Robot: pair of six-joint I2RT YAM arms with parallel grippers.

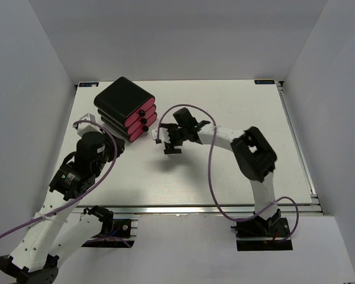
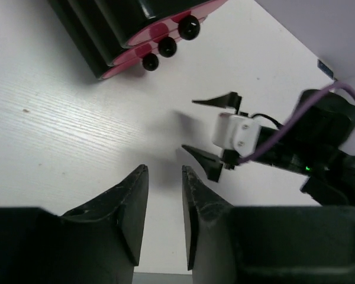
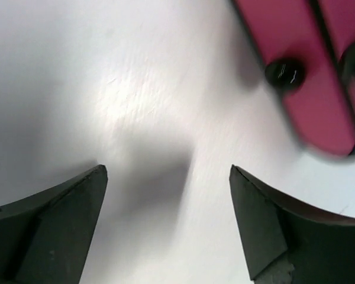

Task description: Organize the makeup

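Note:
No makeup shows in any view. The black box with three pink drawers (image 1: 125,109) stands at the back left of the white table (image 1: 236,112), all drawers shut; it also shows in the left wrist view (image 2: 124,23). My right gripper (image 1: 165,142) is open and empty, just right of the drawer fronts and above the table. In its own view (image 3: 168,177) a pink drawer front (image 3: 302,71) with a black knob (image 3: 284,72) lies ahead at the upper right. My left gripper (image 1: 115,148) sits below the box; its jaws (image 2: 164,171) stand narrowly apart and empty.
White walls close in the table on the left, back and right. A purple cable (image 1: 210,171) loops off the right arm over the table's middle. The right gripper (image 2: 204,130) hangs in front of my left gripper in the left wrist view.

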